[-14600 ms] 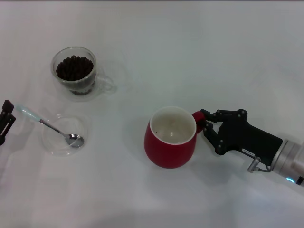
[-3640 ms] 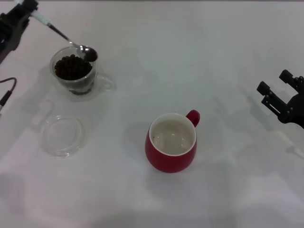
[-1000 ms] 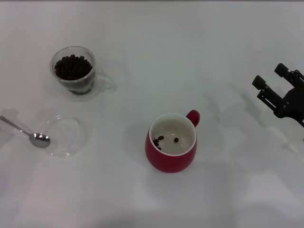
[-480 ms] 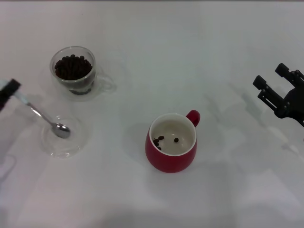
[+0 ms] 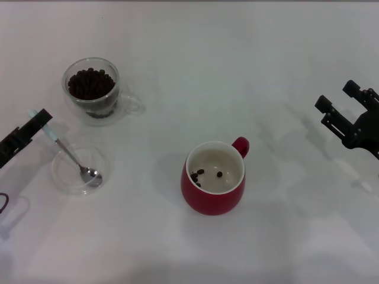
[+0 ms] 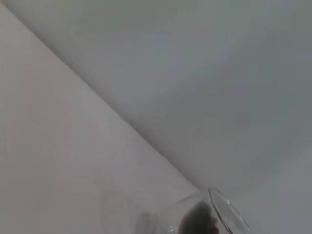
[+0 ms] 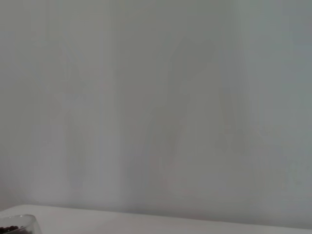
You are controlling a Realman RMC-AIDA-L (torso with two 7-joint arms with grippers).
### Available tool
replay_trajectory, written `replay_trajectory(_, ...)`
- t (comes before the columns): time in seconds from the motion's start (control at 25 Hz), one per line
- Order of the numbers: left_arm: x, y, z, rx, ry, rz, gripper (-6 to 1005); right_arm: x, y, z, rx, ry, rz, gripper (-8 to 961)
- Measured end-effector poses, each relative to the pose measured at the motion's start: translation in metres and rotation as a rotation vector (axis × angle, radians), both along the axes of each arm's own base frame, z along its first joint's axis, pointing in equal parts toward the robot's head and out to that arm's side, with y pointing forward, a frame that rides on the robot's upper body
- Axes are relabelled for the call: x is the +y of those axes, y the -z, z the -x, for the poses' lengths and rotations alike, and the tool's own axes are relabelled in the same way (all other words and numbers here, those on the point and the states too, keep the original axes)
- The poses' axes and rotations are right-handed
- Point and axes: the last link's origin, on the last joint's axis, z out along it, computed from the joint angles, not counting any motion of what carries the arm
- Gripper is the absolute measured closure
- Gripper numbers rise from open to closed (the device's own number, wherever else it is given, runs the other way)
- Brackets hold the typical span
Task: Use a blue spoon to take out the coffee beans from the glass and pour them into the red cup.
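Left gripper (image 5: 35,121) clamps the blue spoon (image 5: 74,157), its bowl in the saucer (image 5: 62,177); right gripper (image 5: 346,109) hangs open far off to the right

No readable text, label or number on anything.

Lab-like setup: bare white tabletop (image 5: 195,59) (plain wall (image 7: 156,97) behind).
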Motion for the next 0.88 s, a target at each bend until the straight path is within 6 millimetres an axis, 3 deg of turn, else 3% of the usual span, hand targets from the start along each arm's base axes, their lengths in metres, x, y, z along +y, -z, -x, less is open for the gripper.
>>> replay_trajectory(0.28,0.000,0.006,-0.006,0.111,0.104,-0.049,867,-0.001,0.000,0.000,0.000,0.001,0.000,217)
replay_trajectory(0.44,0.002,0.001,-0.004,0.174,0.123,-0.121,753,-0.001,0.000,0.000,0.000,0.001,-0.001,216)
replay_trajectory(0.76,0.005,-0.011,0.004,0.237,0.100,-0.204,325,0.000,0.000,0.001,0.002,-0.004,-0.002,216)
replay_trajectory(0.88,0.004,-0.014,0.007,0.252,0.096,-0.227,272,0.001,0.000,0.001,0.002,-0.004,-0.002,215)
